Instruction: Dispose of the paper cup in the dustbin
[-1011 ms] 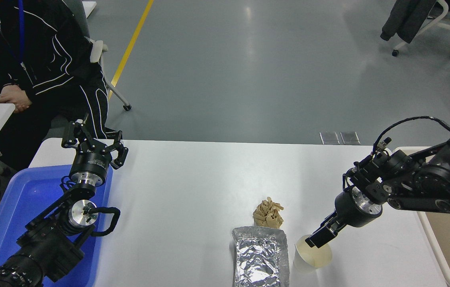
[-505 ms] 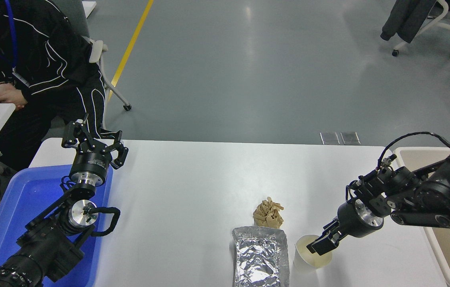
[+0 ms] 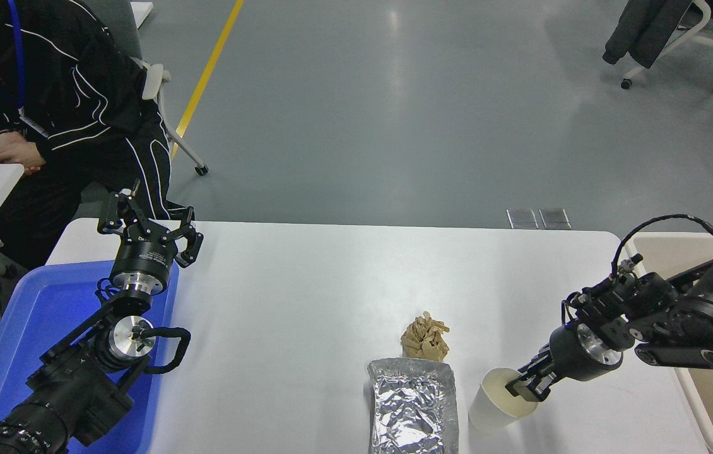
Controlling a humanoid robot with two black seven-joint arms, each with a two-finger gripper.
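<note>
The paper cup [image 3: 494, 405] is white with a cream inside and stands tilted near the table's front edge, right of a foil pouch. My right gripper [image 3: 522, 386] comes in from the right and is shut on the cup's right rim, with one finger inside the cup and one outside. The beige dustbin [image 3: 678, 253] stands at the table's right end, partly hidden behind my right arm. My left gripper [image 3: 148, 226] is open and parked at the lower left, above the blue tray.
A crinkled silver foil pouch [image 3: 413, 407] lies just left of the cup, with a crumpled brown paper wad [image 3: 424, 337] behind it. A blue tray [image 3: 22, 328] sits at the left. A person [image 3: 47, 94] sits at the far left corner.
My right gripper sank lower and to the right and closed on the cup's rim. The cup tipped and shifted slightly right. The left arm has not moved.
</note>
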